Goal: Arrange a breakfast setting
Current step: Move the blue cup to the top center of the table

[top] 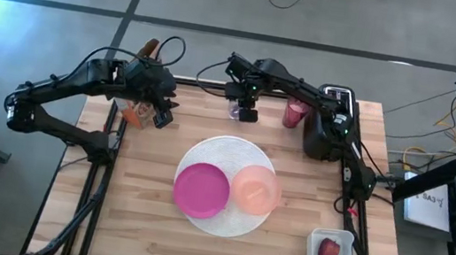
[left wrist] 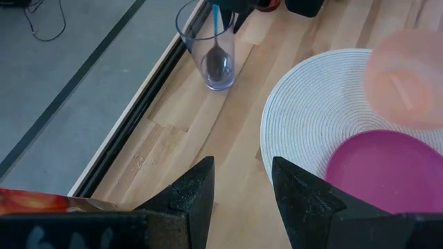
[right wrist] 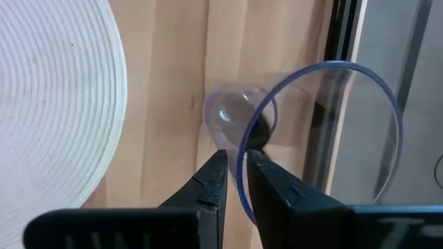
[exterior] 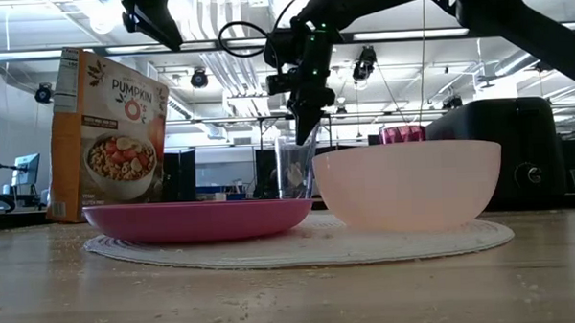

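The spoon (left wrist: 219, 59) stands in a clear tumbler (left wrist: 210, 48) near the table's (top: 143, 223) far edge, beyond the white placemat (top: 224, 158). The right gripper (right wrist: 235, 162) hangs directly above, fingers narrowly parted astride the tumbler's rim, apparently just off the spoon's handle.

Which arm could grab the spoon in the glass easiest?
Right. Its gripper hangs directly over the glass, where the spoon stands head down. The left gripper is off to the side by the cereal box, fingers open and empty.
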You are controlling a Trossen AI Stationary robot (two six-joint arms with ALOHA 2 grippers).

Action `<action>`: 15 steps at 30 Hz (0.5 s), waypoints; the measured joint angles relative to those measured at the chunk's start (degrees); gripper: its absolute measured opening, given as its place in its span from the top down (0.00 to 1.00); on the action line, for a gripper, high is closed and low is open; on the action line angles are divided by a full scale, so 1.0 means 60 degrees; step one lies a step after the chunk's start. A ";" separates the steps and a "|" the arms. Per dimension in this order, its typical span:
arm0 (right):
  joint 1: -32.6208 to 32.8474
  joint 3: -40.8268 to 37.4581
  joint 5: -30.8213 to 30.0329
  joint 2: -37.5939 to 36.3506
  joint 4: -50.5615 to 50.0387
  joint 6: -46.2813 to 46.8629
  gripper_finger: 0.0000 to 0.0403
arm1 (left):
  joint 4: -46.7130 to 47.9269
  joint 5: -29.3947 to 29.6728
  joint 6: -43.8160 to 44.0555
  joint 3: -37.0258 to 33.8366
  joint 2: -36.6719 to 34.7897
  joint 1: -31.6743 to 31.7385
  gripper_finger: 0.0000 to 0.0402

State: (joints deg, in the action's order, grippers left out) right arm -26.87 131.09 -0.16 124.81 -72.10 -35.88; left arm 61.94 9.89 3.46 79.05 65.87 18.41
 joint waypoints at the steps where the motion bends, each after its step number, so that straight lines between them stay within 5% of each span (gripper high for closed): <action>1: 0.0000 0.0000 0.0002 0.0000 0.0005 0.0000 0.88 | -0.0001 0.0001 0.0000 0.0000 0.0000 0.0000 0.68; 15: 0.0018 -0.0015 -0.0213 -0.0216 -0.0057 0.0237 0.88 | 0.0015 0.0000 0.0045 0.0000 0.0004 -0.0001 0.68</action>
State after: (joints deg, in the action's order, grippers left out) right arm -26.76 131.00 -1.44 123.52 -72.44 -34.46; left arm 62.03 9.89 3.73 79.05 65.89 18.41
